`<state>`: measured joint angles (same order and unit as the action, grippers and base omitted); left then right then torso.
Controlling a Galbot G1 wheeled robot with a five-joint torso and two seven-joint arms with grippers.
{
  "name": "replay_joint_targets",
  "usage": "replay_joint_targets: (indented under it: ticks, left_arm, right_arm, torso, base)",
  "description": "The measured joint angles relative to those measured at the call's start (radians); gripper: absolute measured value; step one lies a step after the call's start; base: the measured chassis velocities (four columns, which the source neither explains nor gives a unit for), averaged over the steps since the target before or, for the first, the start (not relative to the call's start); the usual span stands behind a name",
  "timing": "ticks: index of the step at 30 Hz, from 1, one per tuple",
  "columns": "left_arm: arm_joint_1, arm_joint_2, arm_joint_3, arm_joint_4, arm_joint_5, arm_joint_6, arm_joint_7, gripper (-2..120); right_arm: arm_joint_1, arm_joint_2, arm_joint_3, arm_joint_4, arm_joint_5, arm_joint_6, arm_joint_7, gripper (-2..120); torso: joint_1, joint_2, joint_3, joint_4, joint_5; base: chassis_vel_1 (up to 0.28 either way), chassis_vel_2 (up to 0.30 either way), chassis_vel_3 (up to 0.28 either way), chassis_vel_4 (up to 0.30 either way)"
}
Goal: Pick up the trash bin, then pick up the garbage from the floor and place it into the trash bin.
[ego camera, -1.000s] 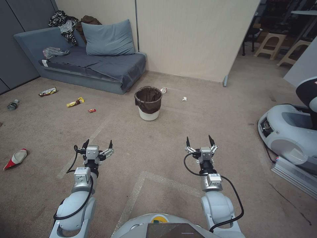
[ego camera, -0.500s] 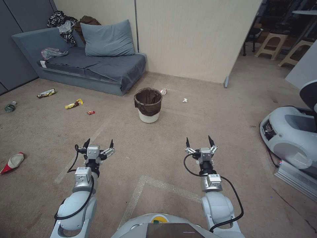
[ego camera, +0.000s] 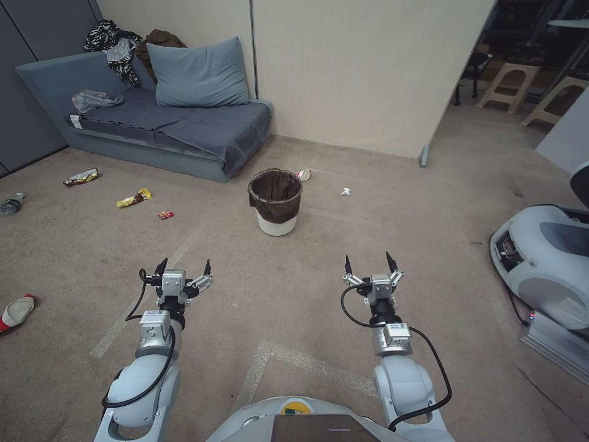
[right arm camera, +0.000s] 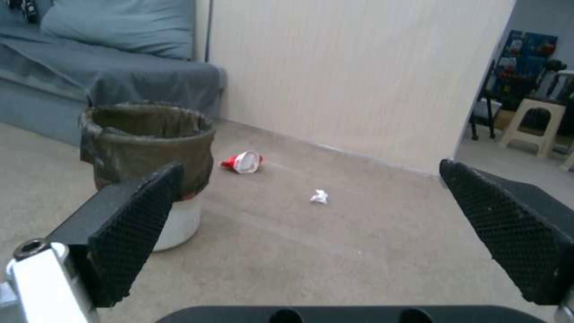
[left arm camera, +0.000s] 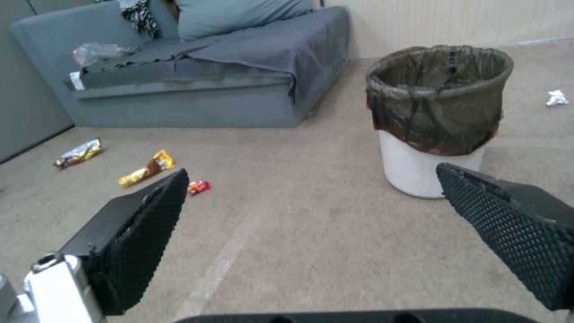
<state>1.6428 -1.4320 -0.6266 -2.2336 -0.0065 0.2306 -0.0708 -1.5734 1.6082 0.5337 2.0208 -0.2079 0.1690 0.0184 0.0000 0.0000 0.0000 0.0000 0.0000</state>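
Both grippers, left gripper (ego camera: 183, 266), right gripper (ego camera: 368, 263), fingers spread wide, empty, short of trash bin (ego camera: 275, 202)

A worn beige carpet (ego camera: 319, 270) is covering the whole floor, with pale tape lines (ego camera: 257, 368) running across it. A low grey-blue fabric sofa (ego camera: 178, 132) is sitting against the back, a dark grey blanket (ego camera: 215, 126) draping over its seat and front edge. A large grey-blue pillow (ego camera: 196, 73) is leaning on its backrest, with a heap of patterned and brown clothes (ego camera: 126, 43) piling up beside it. A cream panelled partition wall (ego camera: 356, 67) is standing behind, ending at an open passage where beige plastic stools (ego camera: 500, 83) are standing in dimmer light. Dark grey wall panels (ego camera: 30, 37) are closing off the left side.
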Motion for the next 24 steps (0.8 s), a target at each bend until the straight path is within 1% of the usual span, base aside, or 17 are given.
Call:
replay_joint_targets:
  ticks: [14, 24]
  left_arm:
    - [-0.001, 0.001, 0.005, -0.001, 0.000, 0.000, 0.001, 100]
    - [-0.003, 0.000, 0.011, 0.000, 0.003, 0.001, 0.001, 100]
  right_arm:
    - [-0.003, 0.000, 0.003, 0.001, 0.000, 0.000, -0.005, 100]
    - [0.000, 0.000, 0.004, -0.001, 0.001, -0.001, -0.009, 100]
  torso:
    - [0.000, 0.000, 0.000, 0.0000, 0.0000]
    - [0.000, 0.000, 0.000, 0.0000, -0.0001]
  base:
    - [-0.082, 0.077, 0.075, -0.075]
    - [-0.084, 0.090, 0.105, -0.084]
